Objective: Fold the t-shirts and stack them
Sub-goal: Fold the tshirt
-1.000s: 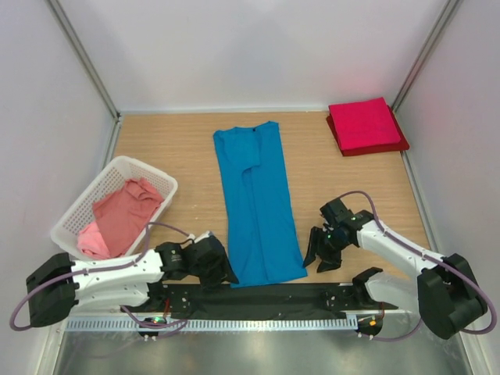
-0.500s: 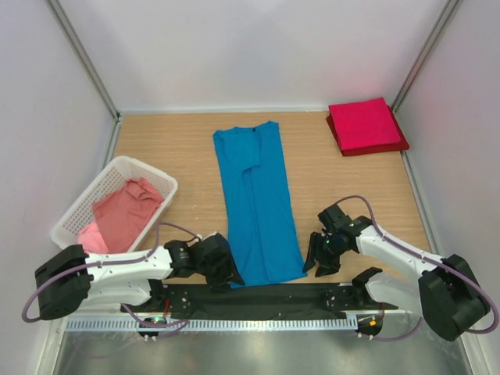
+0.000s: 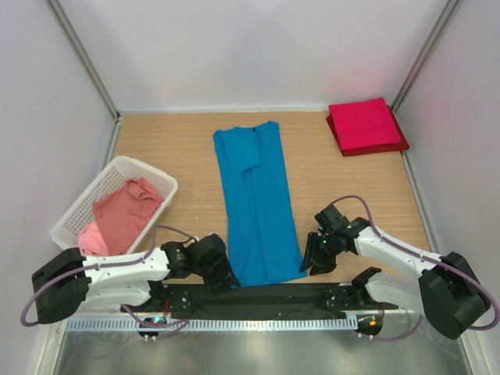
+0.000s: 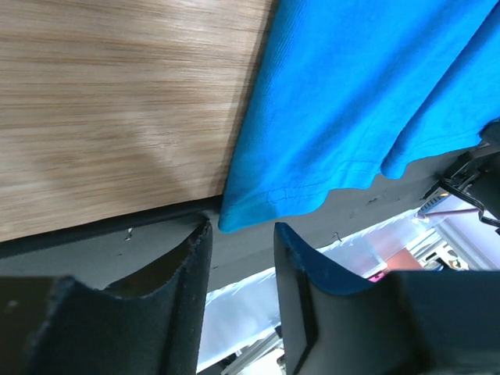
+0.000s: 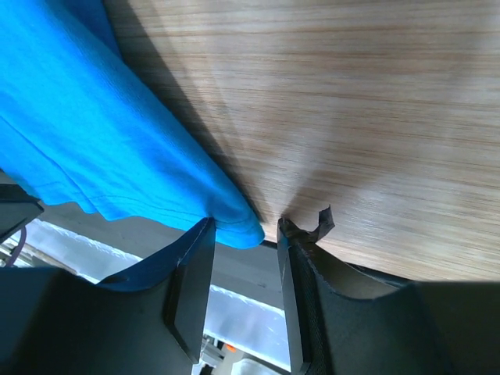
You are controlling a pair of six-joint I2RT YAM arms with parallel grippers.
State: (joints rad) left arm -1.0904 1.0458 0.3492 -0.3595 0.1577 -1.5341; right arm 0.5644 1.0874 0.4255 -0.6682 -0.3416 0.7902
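1. You've got the blue t-shirt [image 3: 258, 203] flat on the table [image 3: 172, 148], folded into a long narrow strip. Its collar end points away from the arm bases and its hem end points toward them.
2. The hem end of the blue t-shirt overlaps the black strip [image 3: 266, 297] along the table's near edge. Both hem corners lie on or right at that strip.
3. The left gripper [image 3: 223, 273] sits low at the blue t-shirt's near-left hem corner. Its jaws are parted with a clear gap. In the left wrist view the corner sits at the mouth of that gap, just ahead of the fingertips [image 4: 199, 242], and nothing is pinched.
4. The right gripper [image 3: 315, 258] sits low at the blue t-shirt's near-right hem corner. Its jaws are parted too. In the right wrist view the corner pokes in between the two fingertips [image 5: 201, 234] but is not clamped. You can't tell from these views whether the cloth touches a finger.
5. The red folded t-shirts [image 3: 365, 125] are stacked far and to the right of the blue t-shirt's collar end, well apart from it.
6. The white lattice basket [image 3: 82, 197] stands to the left of the blue t-shirt, near but not touching. The salmon pink t-shirts [image 3: 125, 215] lie crumpled inside it.
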